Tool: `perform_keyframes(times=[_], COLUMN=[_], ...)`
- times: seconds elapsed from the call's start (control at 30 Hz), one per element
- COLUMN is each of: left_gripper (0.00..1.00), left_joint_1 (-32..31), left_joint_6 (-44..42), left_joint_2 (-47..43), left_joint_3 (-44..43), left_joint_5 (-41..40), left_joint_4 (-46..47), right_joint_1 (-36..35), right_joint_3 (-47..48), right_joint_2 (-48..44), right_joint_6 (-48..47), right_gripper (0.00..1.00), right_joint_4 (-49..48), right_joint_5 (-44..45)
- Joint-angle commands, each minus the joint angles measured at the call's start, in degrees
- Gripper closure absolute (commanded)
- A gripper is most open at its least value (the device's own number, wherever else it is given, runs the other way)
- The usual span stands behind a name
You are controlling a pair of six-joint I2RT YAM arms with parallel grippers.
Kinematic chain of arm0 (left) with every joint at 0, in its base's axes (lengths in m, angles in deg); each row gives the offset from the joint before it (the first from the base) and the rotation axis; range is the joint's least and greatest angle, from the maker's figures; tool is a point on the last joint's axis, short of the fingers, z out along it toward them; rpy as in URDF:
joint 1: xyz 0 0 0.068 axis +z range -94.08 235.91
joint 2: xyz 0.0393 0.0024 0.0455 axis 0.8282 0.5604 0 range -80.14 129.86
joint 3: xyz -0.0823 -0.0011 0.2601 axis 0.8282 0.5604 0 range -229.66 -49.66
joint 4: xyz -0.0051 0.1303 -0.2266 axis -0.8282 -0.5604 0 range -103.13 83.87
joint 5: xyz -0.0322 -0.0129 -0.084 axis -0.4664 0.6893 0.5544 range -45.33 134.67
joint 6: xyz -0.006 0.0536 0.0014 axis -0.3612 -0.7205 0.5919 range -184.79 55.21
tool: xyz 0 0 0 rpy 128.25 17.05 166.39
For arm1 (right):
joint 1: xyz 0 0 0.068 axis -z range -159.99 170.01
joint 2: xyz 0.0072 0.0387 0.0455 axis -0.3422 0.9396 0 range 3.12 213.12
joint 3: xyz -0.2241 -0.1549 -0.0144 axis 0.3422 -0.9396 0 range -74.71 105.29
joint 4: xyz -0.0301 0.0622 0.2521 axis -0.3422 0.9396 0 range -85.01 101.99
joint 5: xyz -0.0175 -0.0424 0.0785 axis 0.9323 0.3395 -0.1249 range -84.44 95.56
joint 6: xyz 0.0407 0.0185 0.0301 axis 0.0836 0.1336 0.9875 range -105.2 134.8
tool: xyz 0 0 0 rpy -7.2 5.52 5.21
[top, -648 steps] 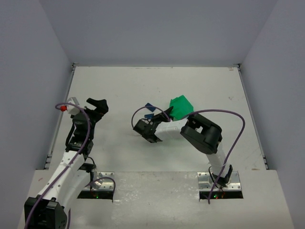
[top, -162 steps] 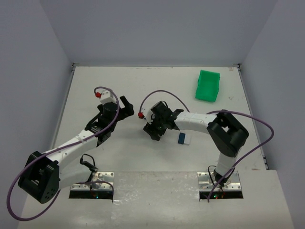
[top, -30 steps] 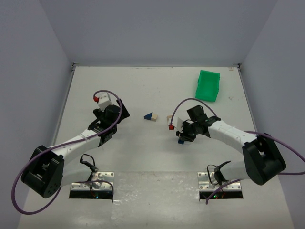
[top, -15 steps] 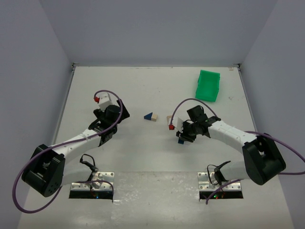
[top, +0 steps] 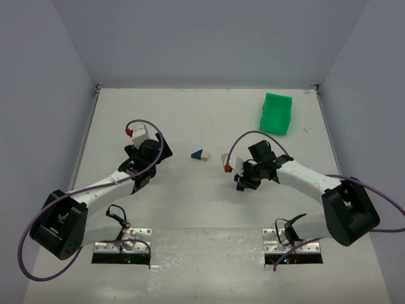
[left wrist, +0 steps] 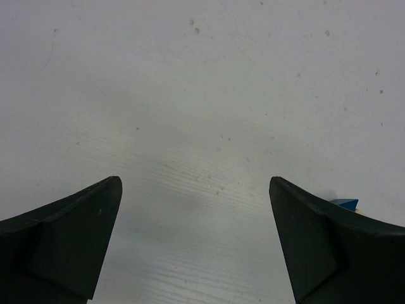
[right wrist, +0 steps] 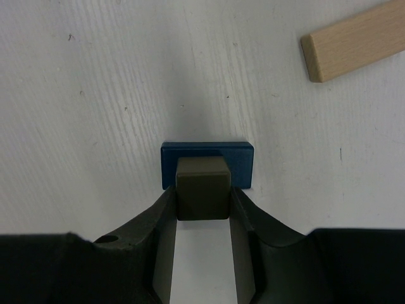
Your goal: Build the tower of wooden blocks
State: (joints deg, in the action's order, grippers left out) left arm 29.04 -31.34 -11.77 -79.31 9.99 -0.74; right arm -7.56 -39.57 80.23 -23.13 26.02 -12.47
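Note:
My right gripper [right wrist: 201, 193] is shut on a small dark olive cube [right wrist: 201, 189] and holds it over a flat dark blue block [right wrist: 207, 158] that lies on the table; I cannot tell whether they touch. In the top view this gripper [top: 247, 177] is right of centre, with the blue block [top: 240, 187] below it. A blue wedge with a tan block beside it [top: 200, 154] lies at the table's centre. My left gripper [left wrist: 196, 190] is open and empty over bare table, left of the wedge [left wrist: 347, 203]. It also shows in the top view [top: 147, 158]. No stacked tower is in view.
A tan plank [right wrist: 354, 41] lies beyond the blue block, also seen in the top view [top: 224, 157]. A green plastic bin [top: 276, 113] stands at the back right. Grey walls close off the table on three sides.

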Motion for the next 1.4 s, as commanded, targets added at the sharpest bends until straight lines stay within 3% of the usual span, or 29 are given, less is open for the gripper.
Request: perform_keyframes(times=[0.0,1.03,1.37], left_gripper=[0.00,0.00,0.00], left_joint_1=[0.8,0.8,0.8], left_joint_6=[-0.2,-0.2,-0.2], left_joint_2=[0.0,0.1,0.2], left_joint_3=[-1.7,-1.8,-1.9], left_joint_5=[-0.3,-0.3,-0.2], left_joint_4=[2.6,2.4,2.3], right_joint_1=[-0.2,-0.3,-0.2], right_joint_3=[0.3,-0.8,-0.9], right_joint_2=[-1.0,-1.1,-0.7], right_joint_6=[1.7,2.2,3.0], right_gripper=[0.65,0.64,0.55], right_joint_4=[-1.3,-2.7,-3.8], right_joint_5=[-0.3,0.1,0.6])
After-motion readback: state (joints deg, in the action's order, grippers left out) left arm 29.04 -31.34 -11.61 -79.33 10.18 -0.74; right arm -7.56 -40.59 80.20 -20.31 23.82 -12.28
